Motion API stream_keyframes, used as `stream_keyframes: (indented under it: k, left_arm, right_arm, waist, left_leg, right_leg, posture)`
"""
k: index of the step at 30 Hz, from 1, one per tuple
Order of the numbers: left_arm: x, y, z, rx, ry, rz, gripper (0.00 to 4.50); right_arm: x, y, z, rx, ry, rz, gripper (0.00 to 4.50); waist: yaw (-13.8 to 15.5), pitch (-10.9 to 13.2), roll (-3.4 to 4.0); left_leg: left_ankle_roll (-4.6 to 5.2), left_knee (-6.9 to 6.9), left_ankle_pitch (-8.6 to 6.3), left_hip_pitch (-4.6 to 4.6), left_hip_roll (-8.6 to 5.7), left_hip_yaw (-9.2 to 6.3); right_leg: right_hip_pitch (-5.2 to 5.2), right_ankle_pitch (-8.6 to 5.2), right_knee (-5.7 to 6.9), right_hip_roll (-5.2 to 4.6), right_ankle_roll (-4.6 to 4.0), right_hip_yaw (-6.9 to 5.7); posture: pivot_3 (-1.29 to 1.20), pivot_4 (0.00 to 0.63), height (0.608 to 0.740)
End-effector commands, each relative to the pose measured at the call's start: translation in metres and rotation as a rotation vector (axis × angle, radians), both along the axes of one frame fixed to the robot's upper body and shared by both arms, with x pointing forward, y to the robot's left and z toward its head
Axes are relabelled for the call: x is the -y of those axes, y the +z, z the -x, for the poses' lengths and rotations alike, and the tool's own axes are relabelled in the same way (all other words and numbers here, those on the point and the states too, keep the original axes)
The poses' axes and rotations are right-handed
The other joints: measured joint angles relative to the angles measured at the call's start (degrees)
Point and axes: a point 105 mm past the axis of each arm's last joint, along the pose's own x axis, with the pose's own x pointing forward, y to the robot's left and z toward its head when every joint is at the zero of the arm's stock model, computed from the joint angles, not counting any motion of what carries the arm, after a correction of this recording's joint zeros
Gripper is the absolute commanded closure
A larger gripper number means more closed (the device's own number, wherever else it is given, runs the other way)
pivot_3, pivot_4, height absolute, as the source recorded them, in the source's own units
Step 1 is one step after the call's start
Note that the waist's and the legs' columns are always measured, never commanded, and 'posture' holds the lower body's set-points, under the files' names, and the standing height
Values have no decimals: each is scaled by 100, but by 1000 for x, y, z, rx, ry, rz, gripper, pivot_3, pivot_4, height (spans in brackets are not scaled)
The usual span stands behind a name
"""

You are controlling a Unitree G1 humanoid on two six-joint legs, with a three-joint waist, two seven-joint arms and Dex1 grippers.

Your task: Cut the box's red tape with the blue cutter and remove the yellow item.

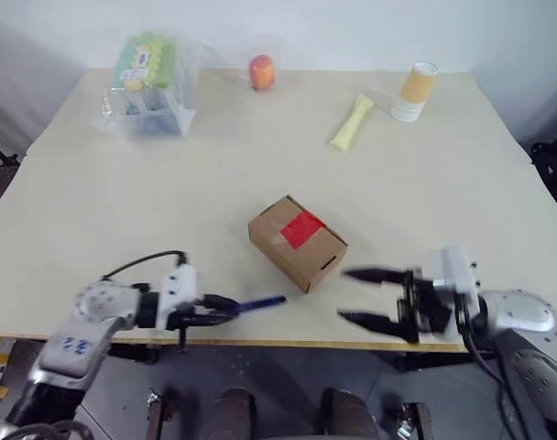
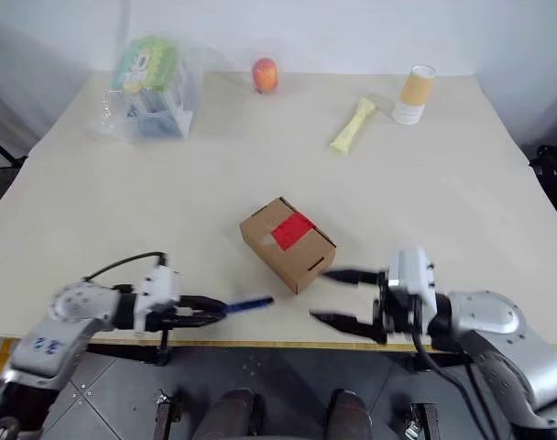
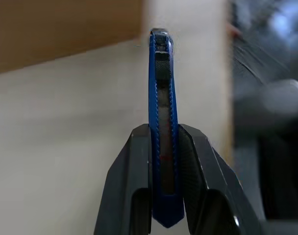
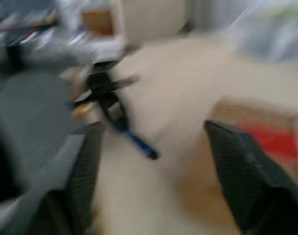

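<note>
The blue cutter [image 1: 258,303] is already in hand — the left gripper [image 1: 214,312] is pinched on its back end, and the blade end points across the near edge of the table [image 1: 95,220] toward the box [image 1: 297,243]. The box sits near the middle of the table's front half, flaps down, with the red tape [image 1: 303,228] intact across its top seam. The right gripper [image 1: 352,295] hangs just beside the box's near right corner with its 2 fingers spread and nothing between them, not touching the cardboard. So 1 step looks done: the cutter is picked up. Left, as I judge it — steady the box, slice the tape, open the flaps, lift out the yellow item, presumably inside.
</note>
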Motion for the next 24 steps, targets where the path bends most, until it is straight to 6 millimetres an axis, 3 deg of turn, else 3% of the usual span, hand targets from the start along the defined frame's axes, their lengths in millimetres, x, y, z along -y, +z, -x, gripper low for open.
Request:
stream_keyframes:
  k: [1, 6, 11, 16, 20, 24]
  left_arm:
    - [17, -7, 1, 27, -111, -53, 4073]
    - [40, -12, -13, 78, -166, -109, 4073]
    - [57, -13, -29, 78, -138, -140, 4073]
    - [58, -10, -40, 91, -89, -164, 4073]
    - [59, -8, -38, 82, -47, -154, 4073]
    - [60, -17, -18, 41, -84, -161, 4073]
  right_arm:
    - [-5, 4, 10, 13, 27, 4, 2769]
    - [-7, -1, 8, 13, -21, 25, 4477]
    - [-6, -5, -2, 64, -114, 47, 4477]
    - [4, -4, -11, 93, -203, 78, 4477]
    - [18, -10, -10, 81, -200, 159, 4477]
    - [18, -22, -18, 56, -200, 224, 4477]
  waist:
    - [-50, 1, -3]
    - [-97, 5, -8]
    - [-28, 8, -14]
    - [5, 8, -15]
    - [28, 8, -15]
    - [4, 7, -14]
  left_leg:
    - [0, 0, 0, 4, 1, 5]
    - [0, 2, 0, 6, 3, 11]
    - [4, 21, -2, 1, 1, 10]
    - [4, 23, -2, 1, 1, 11]
    - [4, 23, -2, 2, 1, 10]
    - [5, 25, -1, 6, 2, 11]
  right_leg:
    - [-1, 0, 4, 0, 0, 0]
    - [-4, 0, 10, -1, 1, 0]
    - [3, 3, 6, -2, 5, 1]
    - [3, 3, 6, -2, 5, 1]
    - [5, 3, 7, -2, 5, 1]
    - [8, 3, 8, -1, 5, 2]
  posture:
    - [0, 150, 740]
    - [0, 150, 740]
    - [0, 150, 740]
    - [0, 150, 740]
    - [0, 150, 740]
    - [0, 150, 740]
